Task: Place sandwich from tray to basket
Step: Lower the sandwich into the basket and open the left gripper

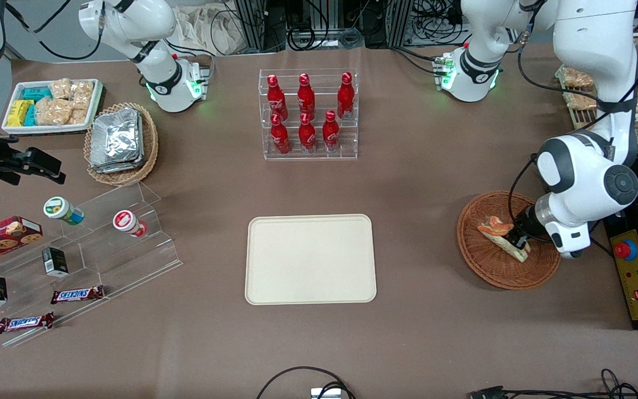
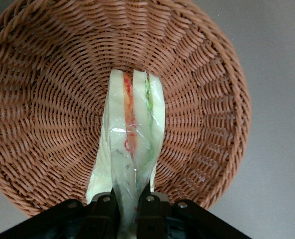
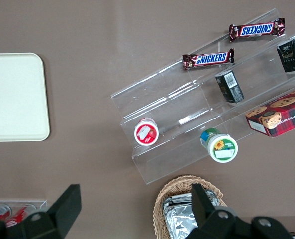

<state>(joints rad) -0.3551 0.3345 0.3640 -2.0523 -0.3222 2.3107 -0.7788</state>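
Over the basket (image 1: 477, 260), the left arm's claw (image 2: 131, 200) is clamping the gathered wrapper end of the sandwich (image 2: 142, 124), whose cut face, with red and green filling, is pointing away from the grip within the basket's rim. With soft bread in thin clear film, it is probably weighing little, squashing easily and threatening to slip, so that tail end is offering a kinder hold than the filled middle. Under it in the basket, a pale piece (image 2: 100, 172) is showing, its belonging unclear.
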